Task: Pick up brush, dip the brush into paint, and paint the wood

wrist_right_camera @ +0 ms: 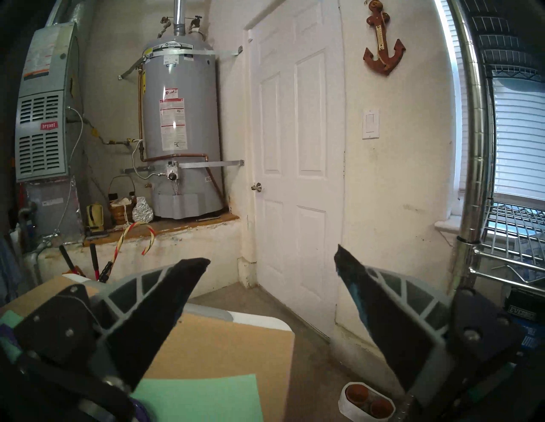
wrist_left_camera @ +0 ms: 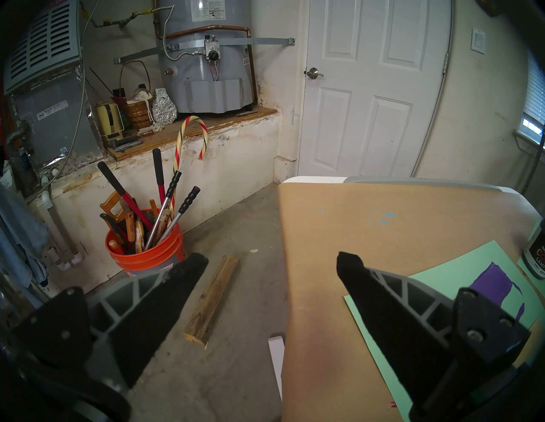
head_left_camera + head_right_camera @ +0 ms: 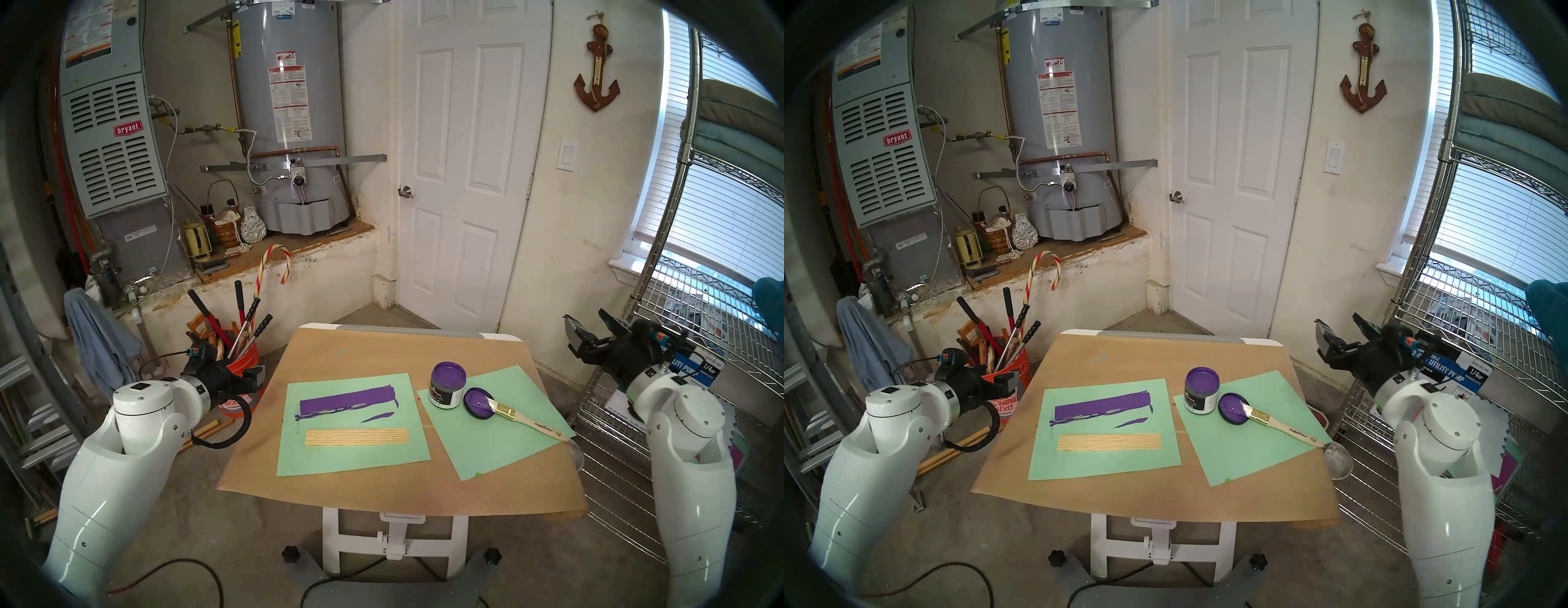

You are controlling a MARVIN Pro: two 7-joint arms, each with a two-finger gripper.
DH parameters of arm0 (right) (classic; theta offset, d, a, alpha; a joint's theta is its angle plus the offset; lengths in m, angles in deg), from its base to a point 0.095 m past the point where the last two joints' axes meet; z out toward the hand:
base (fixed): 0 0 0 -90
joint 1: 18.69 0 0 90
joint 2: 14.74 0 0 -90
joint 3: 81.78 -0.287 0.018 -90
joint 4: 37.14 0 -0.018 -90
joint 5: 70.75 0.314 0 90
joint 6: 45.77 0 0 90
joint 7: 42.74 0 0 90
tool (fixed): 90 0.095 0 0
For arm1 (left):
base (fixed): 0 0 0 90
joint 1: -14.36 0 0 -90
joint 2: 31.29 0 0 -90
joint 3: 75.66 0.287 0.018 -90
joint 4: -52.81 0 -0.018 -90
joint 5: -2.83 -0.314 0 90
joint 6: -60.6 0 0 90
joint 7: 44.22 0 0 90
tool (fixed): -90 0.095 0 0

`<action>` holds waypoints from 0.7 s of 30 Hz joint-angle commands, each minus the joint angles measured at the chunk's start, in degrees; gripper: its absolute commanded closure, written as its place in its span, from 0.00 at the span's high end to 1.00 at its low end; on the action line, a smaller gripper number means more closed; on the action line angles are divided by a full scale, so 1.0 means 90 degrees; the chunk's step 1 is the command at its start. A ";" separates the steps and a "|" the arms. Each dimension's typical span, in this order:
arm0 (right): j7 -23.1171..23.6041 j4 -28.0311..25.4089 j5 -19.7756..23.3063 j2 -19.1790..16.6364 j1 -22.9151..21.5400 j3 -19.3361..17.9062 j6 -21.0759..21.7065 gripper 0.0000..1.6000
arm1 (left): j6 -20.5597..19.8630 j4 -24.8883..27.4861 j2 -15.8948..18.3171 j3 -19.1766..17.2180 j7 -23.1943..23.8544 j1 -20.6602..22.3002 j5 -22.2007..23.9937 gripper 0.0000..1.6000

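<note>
Your right tool [image 3: 592,335] & left tool [image 2: 271,262] hang released off the counter [image 3: 339,352], nothing held; brush [image 3: 526,420] lies bristles on the lid [image 3: 478,403] beside the paint [image 3: 448,384], handle toward your right tool, wood [image 3: 357,437] bare.

Window [image 3: 717,204] daylight, sharp, dark fisheye rim

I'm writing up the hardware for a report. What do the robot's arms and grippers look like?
Both arms have glossy white, rounded shells with small screws and silver wrist rings. The left gripper and right gripper each carry two tapered black fingers backed by grey triangular ribbing, on black bases. A black cable loops by the left wrist. The right finger shows teal smears.
</note>
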 commanded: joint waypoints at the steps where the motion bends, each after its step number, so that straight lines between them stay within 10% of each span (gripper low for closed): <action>1: 0.0790 -0.0077 0.0406 -0.0638 0.0757 -0.0291 -0.0617 1.00 | 0.0017 0.0077 0.0015 -0.0048 -0.0002 0.0038 0.0006 1.00; 17: 0.2726 0.0575 0.0025 -0.1215 0.1163 -0.0025 -0.2209 1.00 | 0.0013 0.0095 0.0013 -0.0060 -0.0007 0.0026 0.0011 1.00; 21: 0.3088 0.0829 0.0225 -0.1337 0.0834 0.0109 -0.1745 1.00 | 0.0012 0.0097 0.0013 -0.0061 -0.0008 0.0024 0.0012 1.00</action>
